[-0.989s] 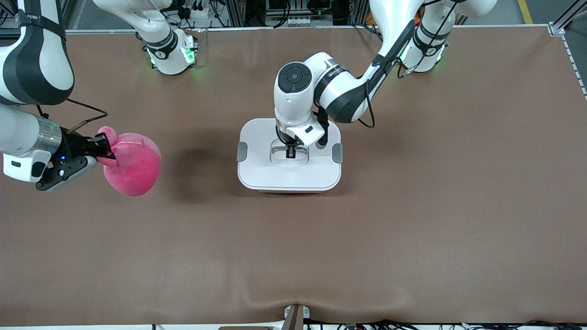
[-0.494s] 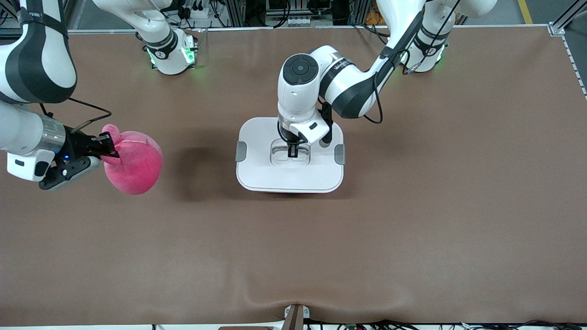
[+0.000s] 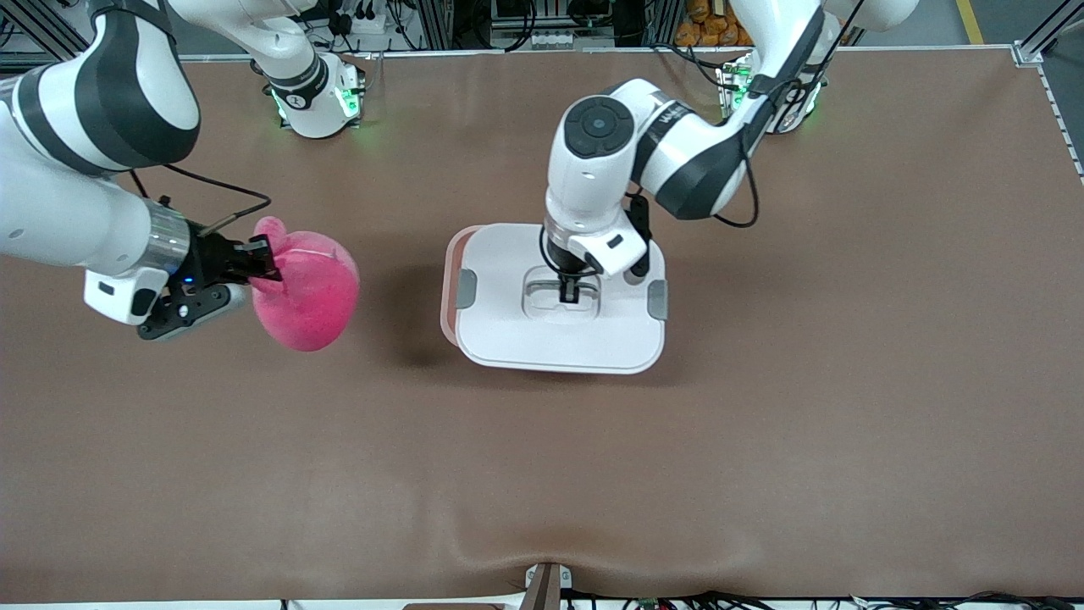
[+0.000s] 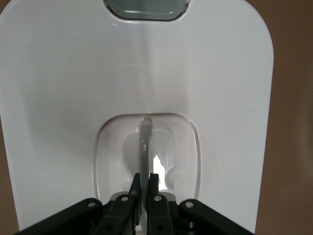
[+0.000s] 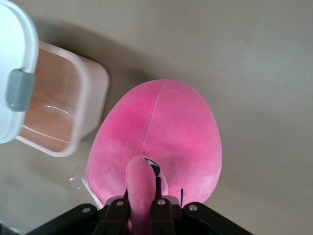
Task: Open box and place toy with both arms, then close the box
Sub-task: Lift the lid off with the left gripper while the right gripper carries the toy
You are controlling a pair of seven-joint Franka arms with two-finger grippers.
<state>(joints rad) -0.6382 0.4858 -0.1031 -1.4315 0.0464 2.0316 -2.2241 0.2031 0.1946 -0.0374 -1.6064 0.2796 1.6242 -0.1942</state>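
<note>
At the right arm's end of the brown table (image 3: pixel 762 440), the right gripper (image 3: pixel 264 259) is clamped on 1 ear flap of the round, bright pink plush toy (image 3: pixel 309 292), which hangs from it in the air over the tabletop, beside the box. The right wrist view shows that ear pinched between the 2 black fingers (image 5: pixel 159 203).

At the middle of the table stands the translucent pink-red plastic tub (image 3: pixel 450 280) of the box. Its white rounded-rectangle lid (image 3: pixel 550 339), with 2 grey side clips (image 3: pixel 466 288), is lifted off and shifted toward the left arm's end, so a strip of the open tub shows at the side toward the toy.

The left gripper (image 3: pixel 570 291) is closed on the thin clear handle (image 4: pixel 145 147) standing upright in the lid's recess (image 4: pixel 110 156), holding the lid up over the tub.
</note>
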